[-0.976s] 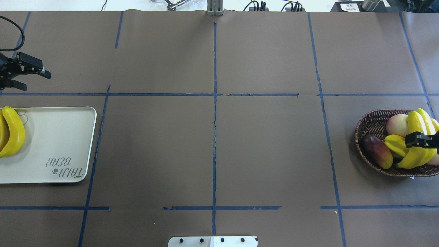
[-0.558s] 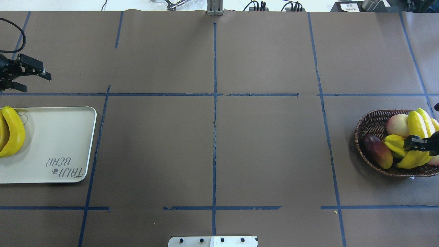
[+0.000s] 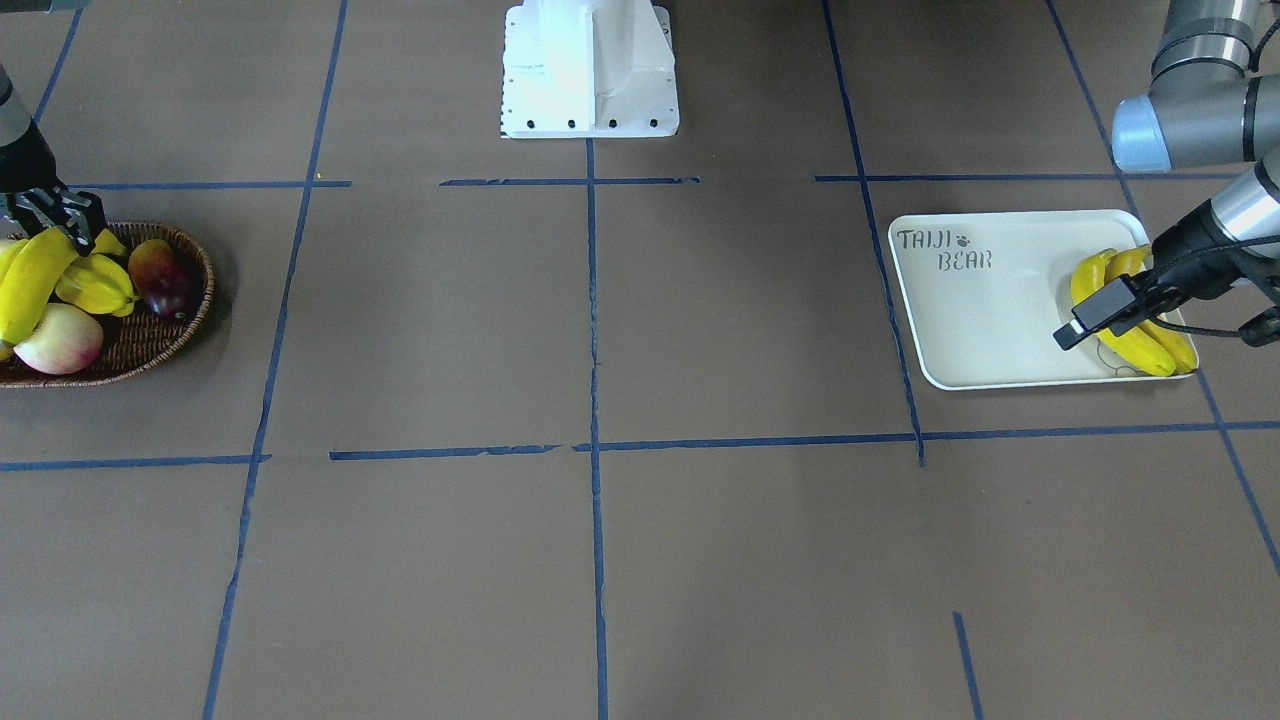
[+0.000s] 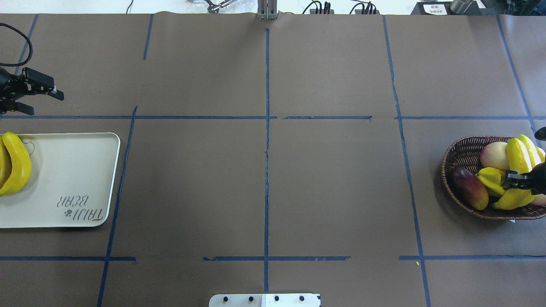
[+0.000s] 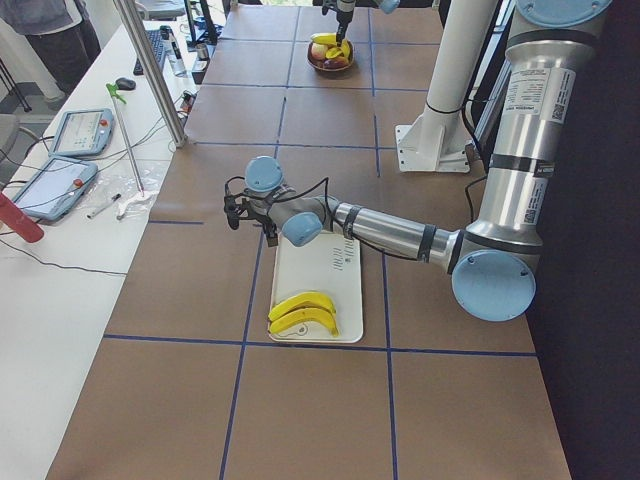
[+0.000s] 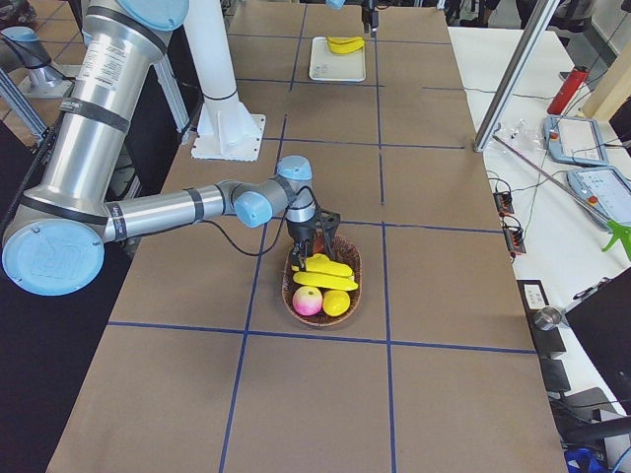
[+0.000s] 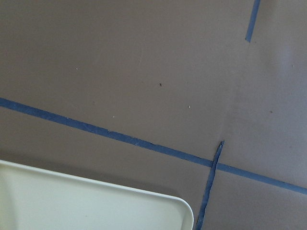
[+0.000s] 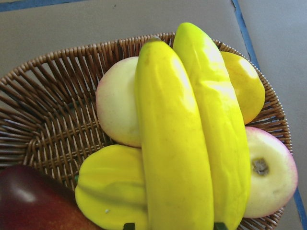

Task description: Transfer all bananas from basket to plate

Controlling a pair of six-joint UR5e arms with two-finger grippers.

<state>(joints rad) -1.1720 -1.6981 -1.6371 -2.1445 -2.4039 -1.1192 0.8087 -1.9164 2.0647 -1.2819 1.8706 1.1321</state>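
Two yellow bananas (image 4: 518, 155) lie side by side on top of the other fruit in the brown wicker basket (image 4: 463, 155) at the far right. My right gripper (image 4: 512, 179) is low over their near ends. In the right wrist view the two bananas (image 8: 172, 143) fill the frame, and one fingertip (image 8: 218, 225) shows on either side of the left one, so the gripper is open around it. Two more bananas (image 4: 17, 164) lie on the cream TAIJI BEAR tray (image 4: 72, 170) at the far left. My left gripper (image 4: 40, 101) is open and empty beyond the tray.
The basket also holds a ridged yellow starfruit (image 4: 490, 179), a dark red mango (image 4: 469, 187), a pale peach (image 4: 494, 155), another peach (image 8: 266, 172) and a round yellow fruit (image 8: 244, 84). The robot base (image 3: 590, 70) stands at the table's near edge. Blue tape lines cross the brown table.
My right gripper has moved down and slightly left onto the bananas in the basket. The left gripper has barely shifted. The bananas have not moved.
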